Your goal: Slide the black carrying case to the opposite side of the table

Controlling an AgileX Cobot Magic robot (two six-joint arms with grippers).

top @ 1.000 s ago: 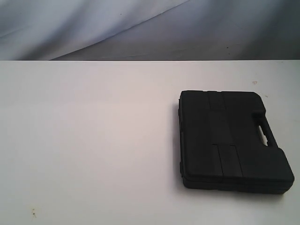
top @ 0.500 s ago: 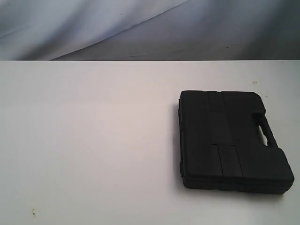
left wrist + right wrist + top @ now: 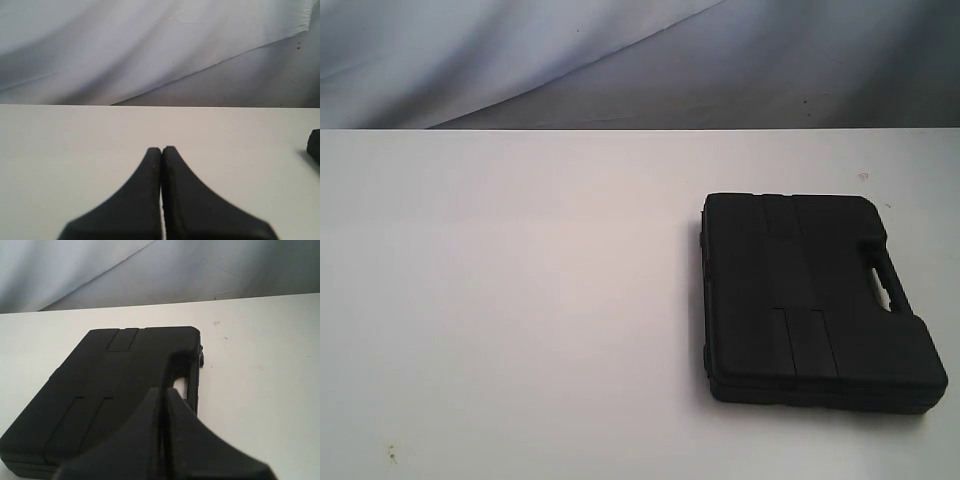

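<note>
the black case (image 3: 815, 300) lies flat and closed on the white counter (image 3: 520, 300), on the right-hand half in the exterior view, well apart from the left side. its lid faces up, with shallow rectangular panels moulded into it. the handle (image 3: 880, 275) is on the case's right-hand edge, with a slot cut through beside it. the bottom edge of the case sits close to the near side of the counter, and its right corner comes close to the edge of that view. the rest of the counter around it is bare white, with a small dark speck (image 3: 863, 177) just beyond the case's far right corner and another speck (image 3: 390, 452) near the near left corner. a pale, creased cloth (image 3: 620, 60) hangs behind the counter.

the left fingers (image 3: 156, 152) are pressed together with only a thin seam between them and nothing held. they hang over bare counter, and a dark corner of the case shows at the edge of the left wrist view, well apart from them.

the right fingers (image 3: 157, 396) are also closed tight against each other, with nothing in their hold. in the right wrist view their tips line up with the case's lid close to the handle slot. they do not touch the case but hover above its height.
</note>
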